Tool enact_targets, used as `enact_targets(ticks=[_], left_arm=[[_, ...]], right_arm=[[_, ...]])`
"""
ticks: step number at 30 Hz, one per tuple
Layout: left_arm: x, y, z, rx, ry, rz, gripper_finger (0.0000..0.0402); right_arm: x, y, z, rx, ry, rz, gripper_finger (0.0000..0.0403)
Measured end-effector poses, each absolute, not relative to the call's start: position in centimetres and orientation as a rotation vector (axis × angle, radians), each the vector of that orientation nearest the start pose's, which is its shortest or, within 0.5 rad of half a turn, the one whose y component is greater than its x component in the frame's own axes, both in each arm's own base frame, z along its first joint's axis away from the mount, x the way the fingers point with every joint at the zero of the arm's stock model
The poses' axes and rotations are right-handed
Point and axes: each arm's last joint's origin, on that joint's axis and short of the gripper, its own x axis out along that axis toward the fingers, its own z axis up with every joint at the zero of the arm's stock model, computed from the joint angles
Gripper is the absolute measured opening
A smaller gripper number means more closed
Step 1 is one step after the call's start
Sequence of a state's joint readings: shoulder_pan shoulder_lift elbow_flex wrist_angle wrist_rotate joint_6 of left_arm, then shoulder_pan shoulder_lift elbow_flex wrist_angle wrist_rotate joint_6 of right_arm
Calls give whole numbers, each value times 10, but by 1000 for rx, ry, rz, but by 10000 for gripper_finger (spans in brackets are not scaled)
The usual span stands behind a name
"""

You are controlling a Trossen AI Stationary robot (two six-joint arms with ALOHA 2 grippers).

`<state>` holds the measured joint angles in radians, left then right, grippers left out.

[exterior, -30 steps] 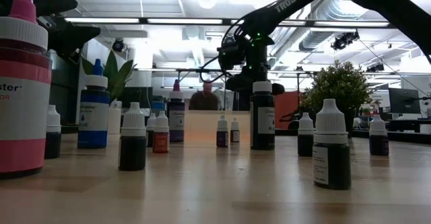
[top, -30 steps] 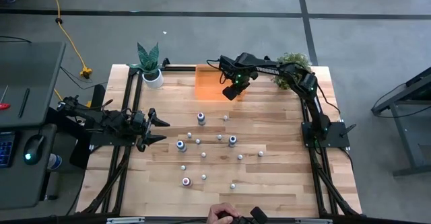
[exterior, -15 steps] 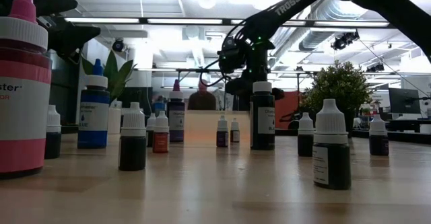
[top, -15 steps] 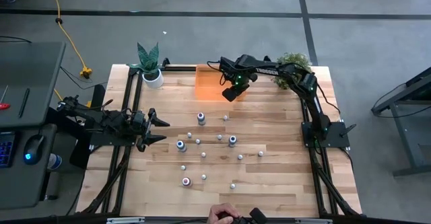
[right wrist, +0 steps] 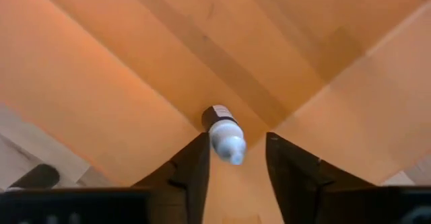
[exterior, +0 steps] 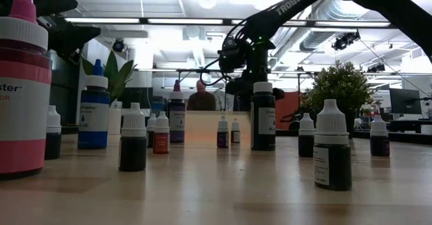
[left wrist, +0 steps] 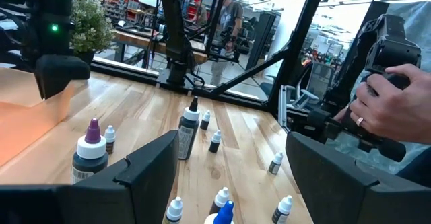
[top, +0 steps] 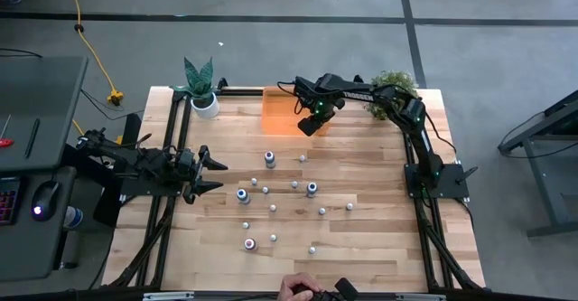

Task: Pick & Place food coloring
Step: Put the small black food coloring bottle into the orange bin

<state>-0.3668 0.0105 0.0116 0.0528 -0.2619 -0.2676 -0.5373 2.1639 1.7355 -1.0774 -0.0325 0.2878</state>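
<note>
Several food coloring bottles stand upright on the wooden table, among them a blue one (top: 269,159), another (top: 312,190) and a red one (top: 249,243). My right gripper (top: 312,120) points straight down over the orange box (top: 278,111) at the table's far side. In the right wrist view its fingers stand open, and a small whitish bottle (right wrist: 222,133) shows between their tips against the box's orange inside. My left gripper (top: 212,174) waits open at the table's left edge, level, with nothing between its fingers. My right gripper: the gap between the fingers is wider than the small bottle. The bottle's side (right wrist: 213,131) lies close to one fingertip (right wrist: 199,158). I cannot tell whether it touches it, nor whether the bottle rests on the box's floor.
A potted plant (top: 200,89) stands at the far left corner and a bushy one (top: 393,91) at the far right. A person's hand (top: 302,290) holds a controller at the near edge. Bare wood lies along the table's near and right sides.
</note>
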Motion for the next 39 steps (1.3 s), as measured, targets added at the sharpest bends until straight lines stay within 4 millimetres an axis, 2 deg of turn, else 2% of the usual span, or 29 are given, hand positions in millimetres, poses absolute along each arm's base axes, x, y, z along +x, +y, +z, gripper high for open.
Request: enact_targets(ticks=[7, 19, 23, 29, 39], left_arm=[[93, -28, 172, -284, -37, -111, 271], [93, -28, 172, -284, -37, -111, 271], [93, -28, 172, -284, -37, -111, 271], [93, -28, 172, -284, -37, -111, 271], [93, -28, 172, -284, -37, -111, 271]], right_arm=[[363, -215, 179, 656, 1397, -617, 180], [365, -216, 183, 657, 1373, -613, 183], [368, -218, 192, 644, 1341, -619, 184], [378, -220, 221, 621, 1263, -613, 184], [384, -201, 309, 451, 1207, -622, 184]])
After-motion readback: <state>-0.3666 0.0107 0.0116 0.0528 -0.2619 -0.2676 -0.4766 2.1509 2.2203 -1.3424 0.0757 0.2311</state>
